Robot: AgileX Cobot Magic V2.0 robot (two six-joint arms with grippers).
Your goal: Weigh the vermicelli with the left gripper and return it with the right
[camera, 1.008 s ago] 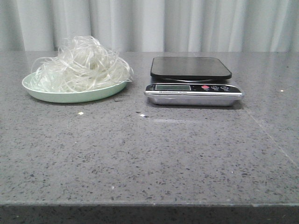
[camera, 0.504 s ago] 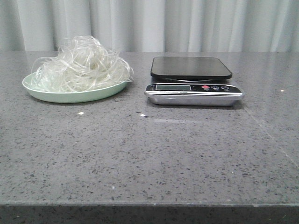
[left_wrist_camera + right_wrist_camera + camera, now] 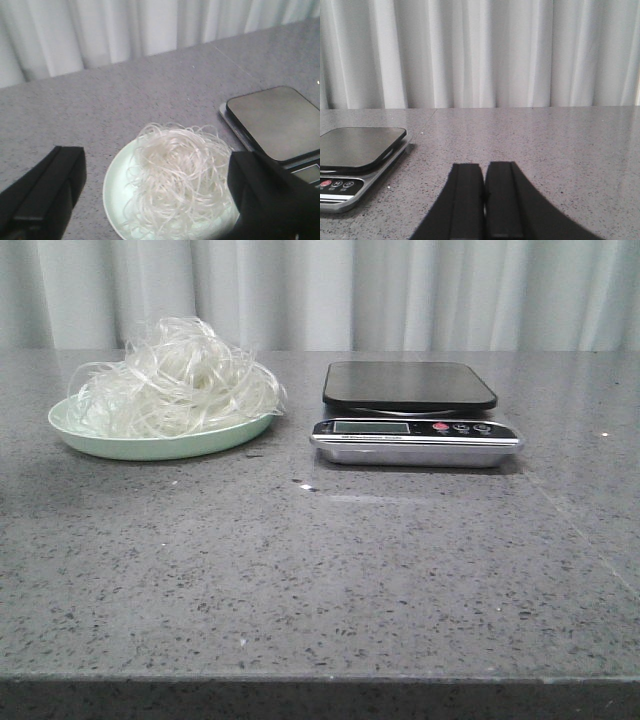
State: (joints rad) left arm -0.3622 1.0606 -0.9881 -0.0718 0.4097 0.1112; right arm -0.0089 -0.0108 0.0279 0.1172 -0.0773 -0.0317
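Observation:
The vermicelli (image 3: 175, 380) is a loose whitish tangle heaped on a pale green plate (image 3: 150, 447) at the table's back left. In the left wrist view my left gripper (image 3: 156, 162) is open above it. Its black fingers (image 3: 50, 185) stand one on each side of the vermicelli (image 3: 180, 180) and the plate (image 3: 116, 192), apart from the strands. My right gripper (image 3: 484, 167) is shut with nothing in it, over bare table to the right of the scale (image 3: 360, 147). Neither gripper shows in the front view.
A digital scale (image 3: 410, 387) with a black platform and a silver front panel (image 3: 415, 435) stands right of the plate, also in the left wrist view as the scale (image 3: 275, 120). A pale curtain (image 3: 400, 290) hangs behind the grey speckled table (image 3: 320, 580).
A small bright speck on the table in front of the plate no longer shows. The vermicelli, plate and scale have not moved.

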